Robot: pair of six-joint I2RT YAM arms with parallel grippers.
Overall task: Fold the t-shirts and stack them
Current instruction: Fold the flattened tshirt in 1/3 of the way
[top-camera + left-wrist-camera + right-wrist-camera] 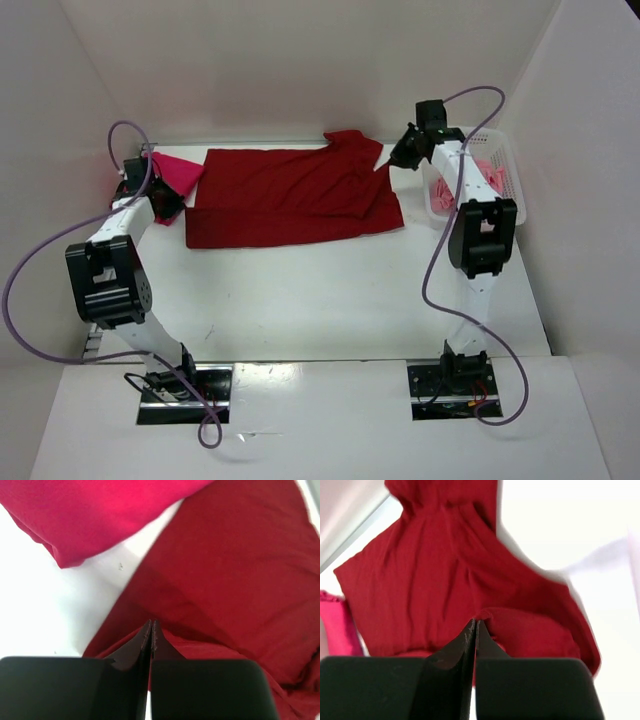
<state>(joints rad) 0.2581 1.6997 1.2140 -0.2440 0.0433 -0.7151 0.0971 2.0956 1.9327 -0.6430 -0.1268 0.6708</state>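
Note:
A dark red t-shirt [290, 195] lies spread flat across the far half of the table, collar end to the right. My left gripper [172, 208] is at its left edge, jaws pressed together with red cloth [240, 570] pinched at the tips [151, 622]. At the right edge my right gripper [385, 163] is shut on a raised fold of the same shirt [435, 580], the fold bunching at the tips [474, 621]. A crimson-magenta t-shirt [178, 172] lies folded at the far left [100, 510]. A light pink t-shirt [492, 172] lies in the basket.
A white perforated basket [505, 150] stands at the far right, beside the right arm. White walls close in the table at the back and both sides. Purple cables [30, 270] loop from each arm.

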